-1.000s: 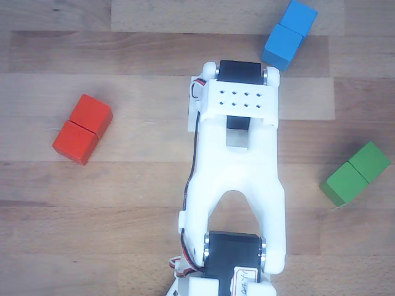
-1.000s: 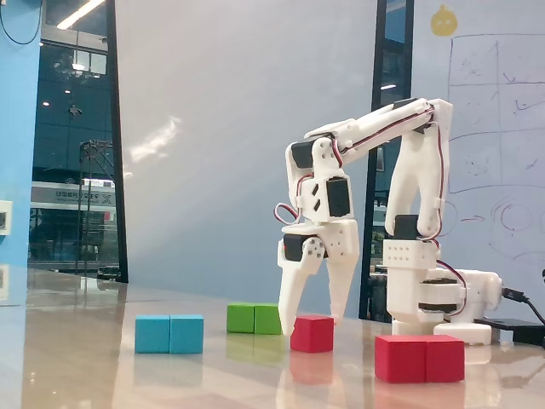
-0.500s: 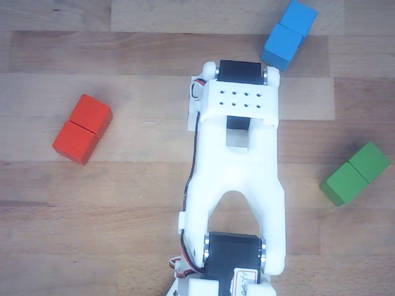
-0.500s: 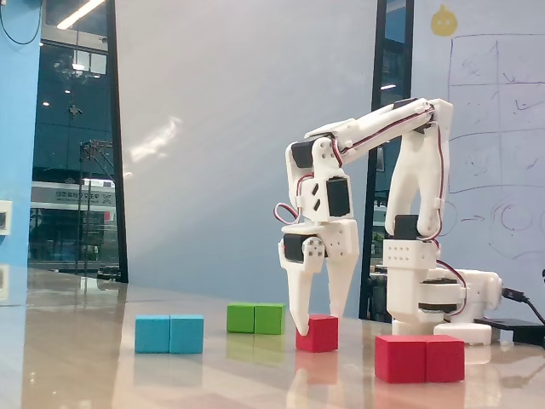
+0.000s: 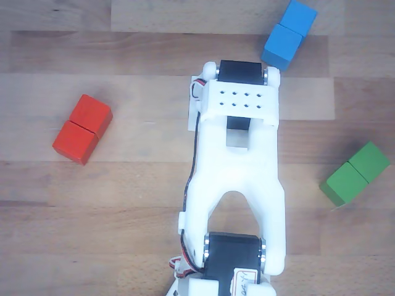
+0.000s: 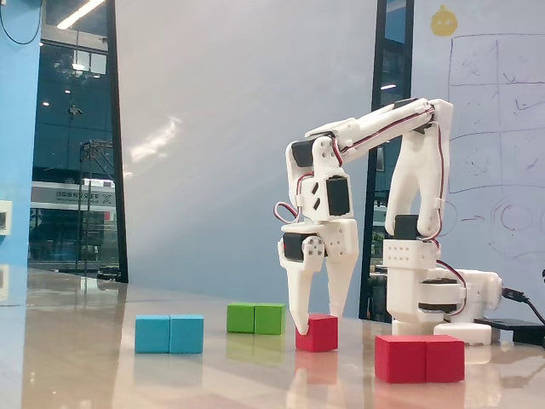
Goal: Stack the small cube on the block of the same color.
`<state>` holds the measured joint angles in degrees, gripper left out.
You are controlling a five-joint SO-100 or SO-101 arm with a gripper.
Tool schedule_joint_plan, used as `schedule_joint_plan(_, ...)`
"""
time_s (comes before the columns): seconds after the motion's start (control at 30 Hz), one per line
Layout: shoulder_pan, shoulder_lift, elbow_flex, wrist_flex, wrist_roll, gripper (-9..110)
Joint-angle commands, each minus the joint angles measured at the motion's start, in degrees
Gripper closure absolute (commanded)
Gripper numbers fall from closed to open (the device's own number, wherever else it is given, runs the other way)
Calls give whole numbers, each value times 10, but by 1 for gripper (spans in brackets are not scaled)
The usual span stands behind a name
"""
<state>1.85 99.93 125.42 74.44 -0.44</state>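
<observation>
Table [image 6: 102, 341]: wooden surface that carries all the things; in the fixed view it is seen from low at the side, in the other view from above.
Arm [image 5: 237, 185]: white, it stands at the right in the fixed view and bends forward and down; in the other view it covers the middle of the table and hides what is under it.
Gripper [image 6: 317, 324]: it points straight down, with its tips low at the table. The jaws stand one on each side of the small cube; whether they press it already or are only beside it, I cannot tell.
Block of the same color [image 6: 420, 358]: red, two cubes long, it lies near the camera at the right in the fixed view, apart from the gripper. Its top is bare.
Blue block [image 6: 169, 333]: at the left in the fixed view, well apart from the gripper.
Green block [image 6: 255, 318]: farther back, just left of the gripper in the fixed view.
Small cube [image 6: 318, 332]: red, it sits on the table between the jaws, left of and behind the red block. It is not seen in the other view.
Progress: early stage, in my judgement. The approach to the cube looks done. The sure grasp, the lift, the carry to the red block and the placing on top are all left.
</observation>
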Motion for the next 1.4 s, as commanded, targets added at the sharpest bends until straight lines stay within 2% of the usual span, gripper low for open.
schedule_joint_plan(0.0,5,13,-30,8,-4,94)
schedule_joint_plan(0.13,3,14,-56,33,-4,94)
schedule_joint_plan(0.6,5,14,-283,244,-3,94)
schedule_joint_plan(0.87,-5,14,-331,253,-3,94)
schedule_joint_plan(1.37,-260,15,-366,247,3,94)
